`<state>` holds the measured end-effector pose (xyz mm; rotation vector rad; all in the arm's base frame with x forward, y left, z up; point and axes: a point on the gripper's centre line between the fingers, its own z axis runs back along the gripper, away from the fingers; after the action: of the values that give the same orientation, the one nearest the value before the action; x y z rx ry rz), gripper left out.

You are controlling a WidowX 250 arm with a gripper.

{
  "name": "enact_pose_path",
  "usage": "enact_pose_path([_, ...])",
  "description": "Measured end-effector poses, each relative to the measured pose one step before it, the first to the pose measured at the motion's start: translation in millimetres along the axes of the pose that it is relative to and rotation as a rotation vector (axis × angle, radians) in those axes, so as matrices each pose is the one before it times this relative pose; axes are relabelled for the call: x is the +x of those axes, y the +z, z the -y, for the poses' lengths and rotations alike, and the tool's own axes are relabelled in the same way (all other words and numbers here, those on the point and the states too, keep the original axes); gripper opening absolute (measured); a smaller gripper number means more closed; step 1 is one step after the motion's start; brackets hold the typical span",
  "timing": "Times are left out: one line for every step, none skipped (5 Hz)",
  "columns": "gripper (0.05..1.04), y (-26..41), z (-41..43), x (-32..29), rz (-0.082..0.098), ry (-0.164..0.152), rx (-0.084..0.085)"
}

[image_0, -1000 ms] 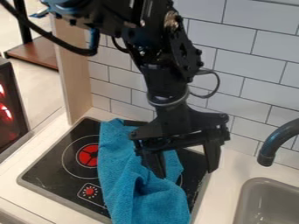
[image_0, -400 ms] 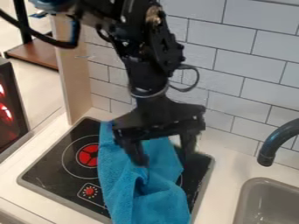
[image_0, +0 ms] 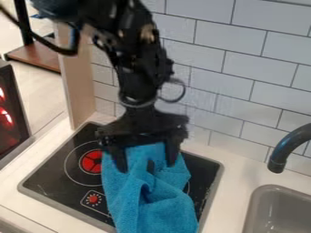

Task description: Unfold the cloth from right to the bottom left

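Blue cloth (image_0: 164, 207) lies bunched across the stovetop (image_0: 52, 182) from near its far edge towards its near right corner, beneath the empty gripper (image_0: 147, 166), whose 2 fingers stand wide apart; pinching several layers together could drag the whole bundle.

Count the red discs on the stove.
2: a large disc inside the ring at the picture's left of the cloth, and a small disc below it, on the stove's control marking. The cloth may hide more.
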<state>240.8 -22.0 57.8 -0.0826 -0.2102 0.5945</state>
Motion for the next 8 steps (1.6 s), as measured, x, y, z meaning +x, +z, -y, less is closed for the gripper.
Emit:
enact_pose_path([0.999,-13.62,-2.99,3.91,-0.0196,-0.0108,0.0527])
enact_pose_path([0.999,-10.06,-2.03,-2.76,-0.0191,-0.0075,0.0417])
enact_pose_path([0.999,-5.28,-0.30,-2.07,-0.0145,-0.0074,0.0110])
enact_pose_path([0.999,-5.66,0.15,-0.76,-0.0064,-0.0153,0.0084])
enact_pose_path([0.939,-7.73,1.40,-4.37,-0.0273,-0.0071,0.0058])
enact_pose_path([0.626,0.03,0.43,2.89,0.0182,-0.0027,-0.0027])
enact_pose_path([0.327,0.01,0.08,1.58,0.0100,0.0052,-0.0005])
enact_pose_path([0.127,0.02,0.20,-0.12,0.0006,0.0018,0.0005])
